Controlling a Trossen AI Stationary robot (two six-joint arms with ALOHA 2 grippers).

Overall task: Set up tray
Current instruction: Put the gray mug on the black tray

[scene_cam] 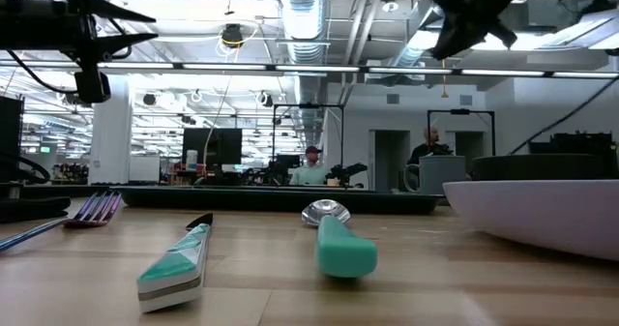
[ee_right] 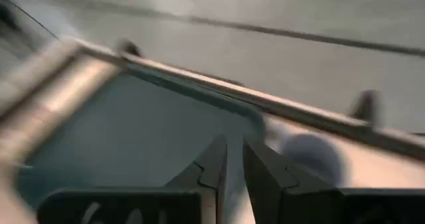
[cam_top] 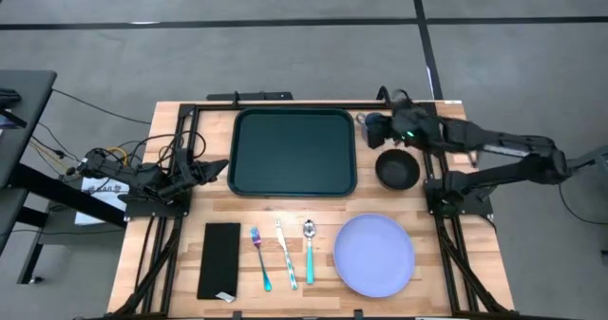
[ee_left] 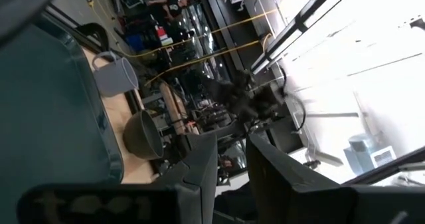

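Large dark green rectangular plastic tray [cam_top: 294,152] sits empty at upper centre of the high view. The left wrist view shows a grey metal mug [ee_left: 113,73] beside the tray, near a dark round bowl [cam_top: 397,169]. Right gripper [ee_right: 234,159] over tray's right end and left gripper [ee_left: 230,159] at its left are nearly clenched; no legible writing.

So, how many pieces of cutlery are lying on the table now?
3, side by side on the table in front of the tray: a fork beside the black rectangle, a knife in the middle, and a spoon beside the lavender plate. None appears hidden.
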